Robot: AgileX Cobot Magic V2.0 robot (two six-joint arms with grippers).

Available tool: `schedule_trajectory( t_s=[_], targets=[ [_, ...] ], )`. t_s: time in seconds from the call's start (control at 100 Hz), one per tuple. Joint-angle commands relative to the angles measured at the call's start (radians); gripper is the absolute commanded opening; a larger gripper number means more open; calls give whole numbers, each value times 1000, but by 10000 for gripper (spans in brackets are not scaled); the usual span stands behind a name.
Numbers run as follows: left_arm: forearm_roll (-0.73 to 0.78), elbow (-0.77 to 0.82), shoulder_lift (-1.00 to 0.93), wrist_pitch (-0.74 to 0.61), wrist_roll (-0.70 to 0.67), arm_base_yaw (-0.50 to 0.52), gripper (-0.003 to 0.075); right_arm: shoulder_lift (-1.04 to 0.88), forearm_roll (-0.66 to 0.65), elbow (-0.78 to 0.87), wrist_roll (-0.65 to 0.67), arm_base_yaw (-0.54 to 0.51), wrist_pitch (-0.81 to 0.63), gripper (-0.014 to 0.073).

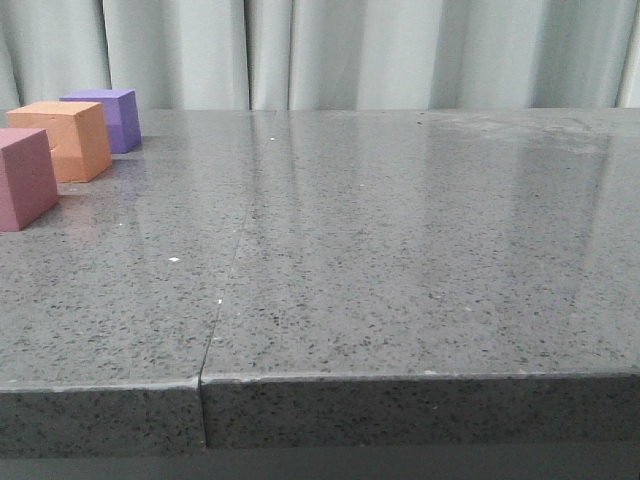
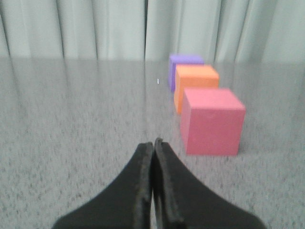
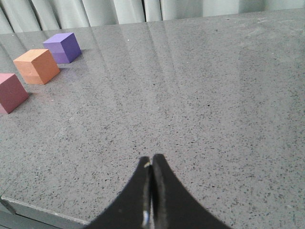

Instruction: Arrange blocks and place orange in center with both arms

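Three cubes stand in a row at the table's far left: the purple cube [image 1: 108, 117] farthest back, the orange cube [image 1: 66, 139] in the middle, the pink-red cube [image 1: 22, 177] nearest and cut by the frame edge. They also show in the left wrist view as purple [image 2: 184, 66], orange [image 2: 195, 85] and pink-red [image 2: 212, 121], and in the right wrist view as purple [image 3: 63, 47], orange [image 3: 36, 66] and pink-red [image 3: 11, 92]. My left gripper [image 2: 152, 143] is shut and empty, short of the pink-red cube. My right gripper [image 3: 151, 160] is shut and empty over bare tabletop near the front edge. Neither gripper shows in the front view.
The speckled dark-grey stone tabletop [image 1: 400, 260] has a seam [image 1: 222, 300] running front to back. Its front edge [image 1: 400, 380] is close. Pale curtains [image 1: 350, 50] hang behind the table.
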Motion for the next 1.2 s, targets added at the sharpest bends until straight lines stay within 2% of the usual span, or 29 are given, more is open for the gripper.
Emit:
schedule_trajectory(
  t_s=[0.0, 1.08, 1.19],
  targets=[
    [-7, 42, -42, -82, -1, 1, -20, 8, -4, -25, -7, -4, -76, -15],
    [-7, 39, -36, -86, -1, 1, -20, 8, -10, -22, -7, -4, -76, -15],
    [-7, 39, -36, -86, -1, 1, -20, 8, -10, -22, -7, -5, -115, -15]
  ],
)
